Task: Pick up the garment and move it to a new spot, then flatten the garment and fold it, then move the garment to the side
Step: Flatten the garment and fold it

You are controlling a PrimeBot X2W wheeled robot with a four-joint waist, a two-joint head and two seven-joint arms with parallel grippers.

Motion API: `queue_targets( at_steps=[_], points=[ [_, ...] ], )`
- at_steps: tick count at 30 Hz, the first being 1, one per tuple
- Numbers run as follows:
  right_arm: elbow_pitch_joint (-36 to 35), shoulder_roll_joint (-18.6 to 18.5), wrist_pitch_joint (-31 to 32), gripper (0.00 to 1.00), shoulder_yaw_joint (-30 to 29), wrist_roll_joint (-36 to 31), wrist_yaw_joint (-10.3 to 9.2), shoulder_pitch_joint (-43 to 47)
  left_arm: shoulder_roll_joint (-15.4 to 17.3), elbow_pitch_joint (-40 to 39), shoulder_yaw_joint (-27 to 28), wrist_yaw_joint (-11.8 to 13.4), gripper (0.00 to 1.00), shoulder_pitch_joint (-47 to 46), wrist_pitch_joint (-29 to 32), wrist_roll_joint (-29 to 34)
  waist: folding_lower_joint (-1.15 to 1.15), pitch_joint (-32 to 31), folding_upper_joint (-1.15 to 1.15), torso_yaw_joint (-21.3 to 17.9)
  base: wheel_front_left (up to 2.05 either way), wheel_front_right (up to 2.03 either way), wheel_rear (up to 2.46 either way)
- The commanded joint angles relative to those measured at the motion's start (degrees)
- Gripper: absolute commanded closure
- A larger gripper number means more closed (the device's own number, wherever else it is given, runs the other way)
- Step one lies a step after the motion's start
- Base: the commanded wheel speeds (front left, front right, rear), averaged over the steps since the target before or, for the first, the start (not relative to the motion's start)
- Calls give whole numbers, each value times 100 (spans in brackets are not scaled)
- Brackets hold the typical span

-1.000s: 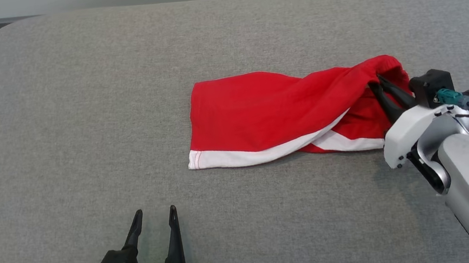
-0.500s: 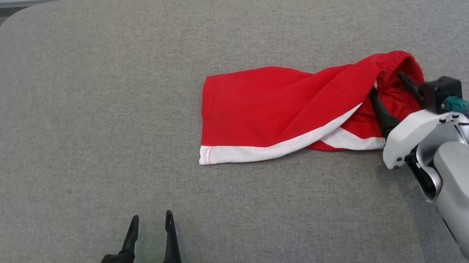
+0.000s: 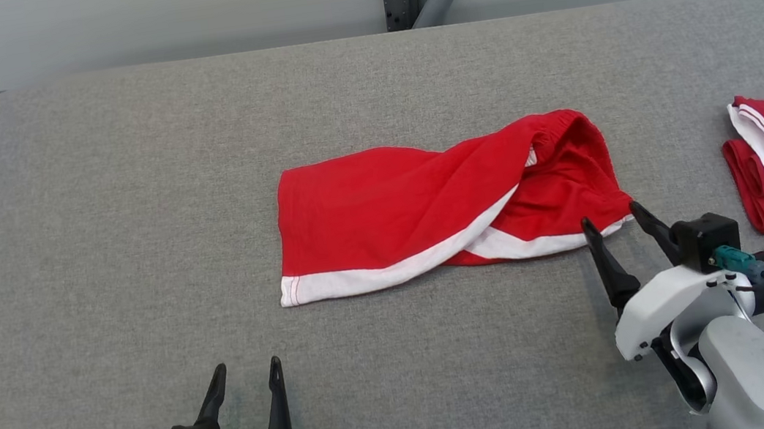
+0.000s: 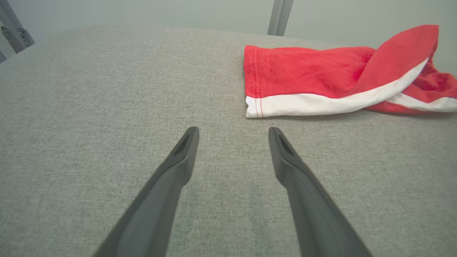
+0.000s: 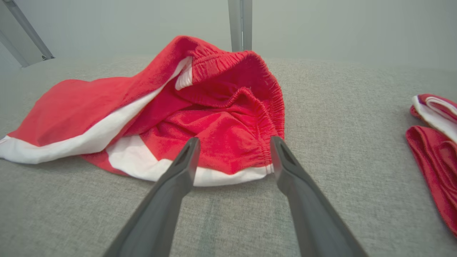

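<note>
Since the right gripper (image 3: 609, 214) is wide open with the red garment (image 3: 387, 199) just past its tips, it should pinch the bunched waistband (image 3: 554, 121) and pull it flat, and the open left gripper (image 3: 247, 365) can help.

Bright diffuse light is falling evenly on the surface (image 3: 98, 244), casting only faint soft shadows, while wrist views are bowing at edges and blurring the near fingers.
</note>
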Motion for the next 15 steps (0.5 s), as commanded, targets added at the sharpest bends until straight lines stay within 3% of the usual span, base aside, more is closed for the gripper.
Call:
queue_targets(
  at_steps=[1, 6, 15],
  points=[
    [-40, -5, -25, 0, 108, 24, -9, 50, 17, 14, 17, -31, 0, 80, 0, 55, 0, -26, 35, 28, 0, 0, 0],
    [-38, -90, -26, 0, 342, 5, -9, -215, 17, 28, -1, -28, 0, 99, 1, 23, 0, 63, 35, 220, 0, 0, 0],
    [641, -303, -22, 0, 601, -197, -9, -966, 16, 0, -73, 4, 0, -61, 1, -46, 0, 392, 35, 553, 0, 0, 0]
  ],
)
